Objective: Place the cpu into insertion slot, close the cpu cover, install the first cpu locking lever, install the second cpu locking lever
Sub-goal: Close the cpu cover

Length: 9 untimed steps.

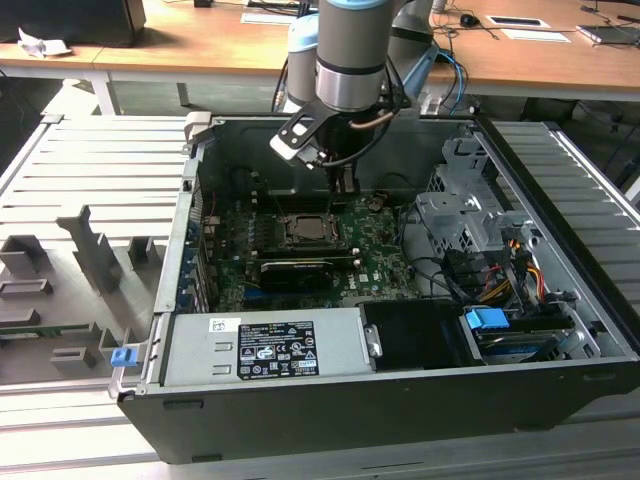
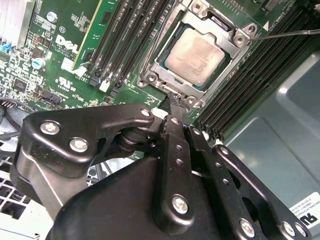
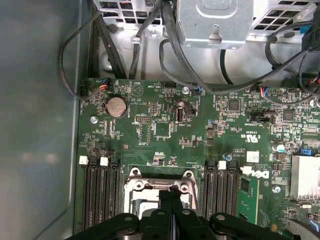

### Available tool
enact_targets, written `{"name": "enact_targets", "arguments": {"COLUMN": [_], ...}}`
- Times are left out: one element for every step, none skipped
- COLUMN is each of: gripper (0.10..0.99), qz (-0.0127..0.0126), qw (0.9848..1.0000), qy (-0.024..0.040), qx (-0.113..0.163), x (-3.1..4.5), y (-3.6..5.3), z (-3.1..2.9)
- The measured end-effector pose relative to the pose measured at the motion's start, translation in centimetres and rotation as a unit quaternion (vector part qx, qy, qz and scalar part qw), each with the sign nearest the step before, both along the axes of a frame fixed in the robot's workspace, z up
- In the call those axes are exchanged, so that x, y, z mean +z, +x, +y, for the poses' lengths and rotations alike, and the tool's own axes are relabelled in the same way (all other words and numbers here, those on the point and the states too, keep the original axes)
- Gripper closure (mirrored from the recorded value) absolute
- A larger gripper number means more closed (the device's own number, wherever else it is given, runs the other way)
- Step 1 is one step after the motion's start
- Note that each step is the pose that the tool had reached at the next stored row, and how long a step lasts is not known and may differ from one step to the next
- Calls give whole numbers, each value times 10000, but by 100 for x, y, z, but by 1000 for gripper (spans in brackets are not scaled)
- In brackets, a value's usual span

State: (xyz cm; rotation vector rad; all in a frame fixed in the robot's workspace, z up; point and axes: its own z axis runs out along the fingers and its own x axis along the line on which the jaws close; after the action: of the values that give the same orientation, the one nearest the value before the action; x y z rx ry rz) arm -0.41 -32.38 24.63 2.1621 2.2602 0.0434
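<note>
Room around the claw (image 2: 173,101) is scarce: black memory slots (image 2: 250,75) flank the insertion slot (image 2: 150,77) on both sides, and a grey case wall (image 2: 290,115) stands just past one bank. I see the claw's fingers pinched together with nothing between them, tips at the slot's rim. The cpu (image 2: 196,55) sits in the slot, with the cpu cover (image 2: 226,67) flat around it. A thin locking lever (image 2: 285,34) juts from one corner across the memory slots. The open computer case (image 1: 560,170) holds the motherboard (image 1: 380,260).
</note>
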Motion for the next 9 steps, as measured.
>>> {"name": "enact_targets", "arguments": {"gripper": [980,980,980,980,980,980,980,980,980], "qz": [0,0,0,0,0,0,0,0,0], "qw": [10000,10000,10000,10000,10000,10000,10000,10000,10000], "qy": [0,0,0,0,0,0,0,0,0], "qx": [0,0,0,0,0,0,0,0,0], "x": [0,-1,-2,-3,-3,-4,-4,-4,-5], "y": [-4,-7,-12,-15,-20,-24,-29,-36,-42], "z": [0,0,0,0,0,0,0,0,0]}}
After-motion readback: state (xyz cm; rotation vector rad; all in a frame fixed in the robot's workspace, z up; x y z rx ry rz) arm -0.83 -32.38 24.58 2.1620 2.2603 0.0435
